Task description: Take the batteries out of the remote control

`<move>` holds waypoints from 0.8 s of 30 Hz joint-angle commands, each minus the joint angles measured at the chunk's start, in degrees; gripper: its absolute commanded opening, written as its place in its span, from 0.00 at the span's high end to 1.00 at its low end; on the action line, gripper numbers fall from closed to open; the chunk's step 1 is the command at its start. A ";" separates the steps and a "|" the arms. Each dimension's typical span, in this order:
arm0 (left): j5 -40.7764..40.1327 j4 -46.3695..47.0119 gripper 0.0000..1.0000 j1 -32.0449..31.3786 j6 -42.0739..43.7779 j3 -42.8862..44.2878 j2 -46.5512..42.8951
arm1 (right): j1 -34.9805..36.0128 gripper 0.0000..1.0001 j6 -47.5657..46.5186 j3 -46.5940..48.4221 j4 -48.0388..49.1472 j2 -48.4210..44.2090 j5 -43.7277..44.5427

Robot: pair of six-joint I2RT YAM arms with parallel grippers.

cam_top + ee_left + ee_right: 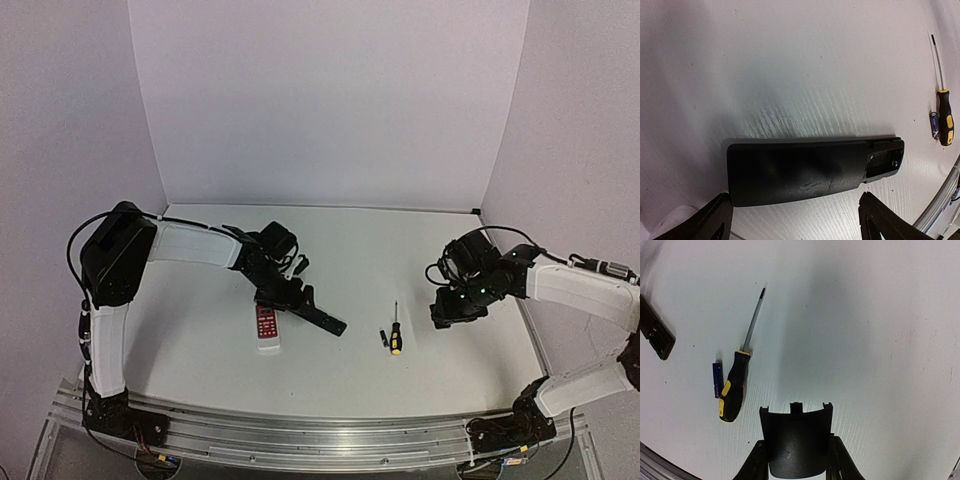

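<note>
- Top view: the remote control [318, 317] is lying on the desk [400, 250] under the left hand [292, 298]; one of the batteries [383, 338] is lying beside the screwdriver [396, 338]
- Left wrist: its fingers [715, 221] are standing wide apart, gripping nothing; the remote's end compartment [884, 161] is gaping, contents too dark to tell
- Right wrist: the right hand [797, 460] is pinching a black cover [796, 435]

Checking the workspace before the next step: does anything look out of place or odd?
The remote control lies back up with its battery bay uncovered at one end. Its battery cover is off, pinched in the right gripper. One battery lies loose beside the screwdriver handle. Nothing looks damaged or spilled.
</note>
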 commanded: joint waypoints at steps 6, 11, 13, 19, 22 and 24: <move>2.58 6.30 0.19 -2.04 -3.83 -3.49 -3.35 | 2.08 0.89 -2.89 2.35 -0.54 0.93 -0.99; 3.34 7.14 0.20 -2.91 -4.82 -4.10 -3.81 | 2.63 0.90 -4.69 2.81 -0.48 1.42 -1.93; 3.29 7.27 0.21 -3.33 -5.39 -4.32 -4.06 | 2.89 0.90 -6.04 3.01 -0.30 1.84 -2.84; -0.47 6.82 0.21 -3.62 -6.65 -4.92 -5.67 | 3.78 0.90 -13.23 4.76 0.70 4.14 -9.27; -4.61 5.10 0.21 -3.60 -8.23 -4.35 -6.75 | 4.18 0.90 -18.85 6.70 0.77 6.12 -14.74; -7.47 4.23 0.21 -3.56 -9.59 -4.24 -7.78 | 4.32 0.90 -23.84 8.31 0.74 7.72 -18.52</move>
